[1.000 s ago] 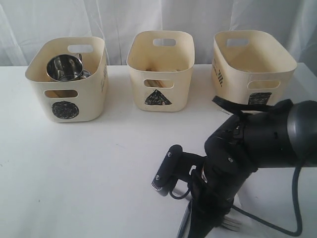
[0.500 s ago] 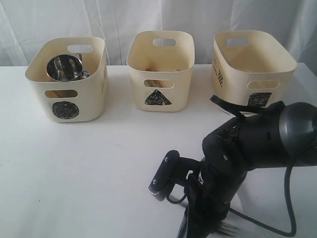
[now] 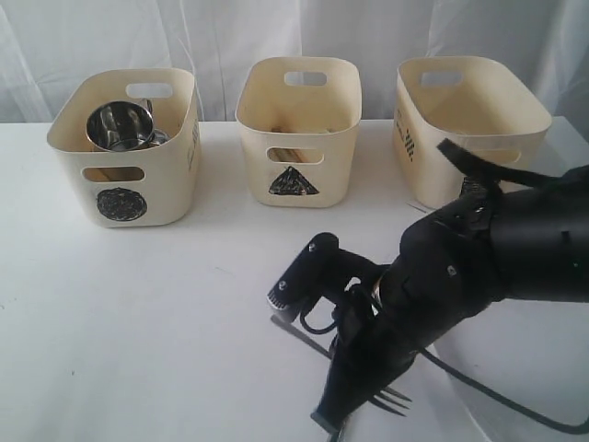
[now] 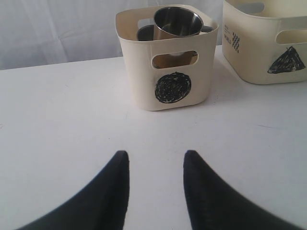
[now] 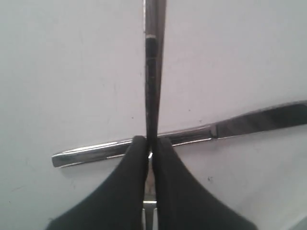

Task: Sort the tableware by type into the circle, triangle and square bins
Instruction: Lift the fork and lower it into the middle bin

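- Pinching the fork (image 5: 152, 72) by its handle, the right jaws sit above the knife (image 5: 230, 126) lying on the counter (image 5: 72, 72).
- Left jaws spread, facing the circle bin (image 4: 139, 72).

Your right gripper (image 5: 149, 143) has pinched shut on the fork (image 5: 154, 72), where a second ago its jaws stood apart. You have raised that arm and drawn it back from the front edge of the table (image 3: 166, 322), so the fork's tines sit higher and further left, its handle now pokes out leftward, and the arm now hides the mark on the square bin (image 3: 460, 110)
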{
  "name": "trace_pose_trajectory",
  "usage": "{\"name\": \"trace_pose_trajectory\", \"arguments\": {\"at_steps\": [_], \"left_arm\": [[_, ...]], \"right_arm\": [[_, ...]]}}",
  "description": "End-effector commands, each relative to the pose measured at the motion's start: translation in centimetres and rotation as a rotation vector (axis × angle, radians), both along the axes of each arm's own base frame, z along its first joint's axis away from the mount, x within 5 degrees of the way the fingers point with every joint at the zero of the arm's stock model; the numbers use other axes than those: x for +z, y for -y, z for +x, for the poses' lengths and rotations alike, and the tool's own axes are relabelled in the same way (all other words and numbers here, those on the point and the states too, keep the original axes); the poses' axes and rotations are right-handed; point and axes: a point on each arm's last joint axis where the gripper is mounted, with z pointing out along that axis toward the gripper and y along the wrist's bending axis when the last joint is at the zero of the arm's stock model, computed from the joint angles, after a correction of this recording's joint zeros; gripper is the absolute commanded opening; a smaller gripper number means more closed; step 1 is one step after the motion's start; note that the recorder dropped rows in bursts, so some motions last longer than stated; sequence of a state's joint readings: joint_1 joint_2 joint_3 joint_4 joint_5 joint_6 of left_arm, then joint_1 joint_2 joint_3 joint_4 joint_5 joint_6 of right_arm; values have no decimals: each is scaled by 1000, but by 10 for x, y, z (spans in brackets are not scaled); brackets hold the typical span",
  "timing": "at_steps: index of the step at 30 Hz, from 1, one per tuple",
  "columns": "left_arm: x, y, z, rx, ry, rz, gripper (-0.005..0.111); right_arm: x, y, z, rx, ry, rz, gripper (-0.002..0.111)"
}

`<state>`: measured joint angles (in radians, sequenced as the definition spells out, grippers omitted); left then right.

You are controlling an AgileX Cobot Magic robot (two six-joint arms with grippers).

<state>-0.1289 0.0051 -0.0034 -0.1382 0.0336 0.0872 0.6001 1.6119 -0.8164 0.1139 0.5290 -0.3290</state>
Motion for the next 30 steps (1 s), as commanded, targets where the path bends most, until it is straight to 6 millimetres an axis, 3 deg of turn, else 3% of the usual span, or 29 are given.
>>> {"name": "trace_pose_trajectory", "arguments": {"at_steps": [1, 11, 23, 30], "left_arm": [[0, 0, 0, 2, 7, -5, 42], [0, 0, 0, 2, 7, -5, 42], [0, 0, 0, 2, 7, -5, 42], [0, 0, 0, 2, 7, -5, 42]], "right_arm": [[21, 2, 0, -50, 83, 75, 0], [57, 10, 20, -199, 344, 285, 0], [107, 37, 79, -389, 774, 516, 0], [104, 46, 123, -493, 848, 549, 0]]}}
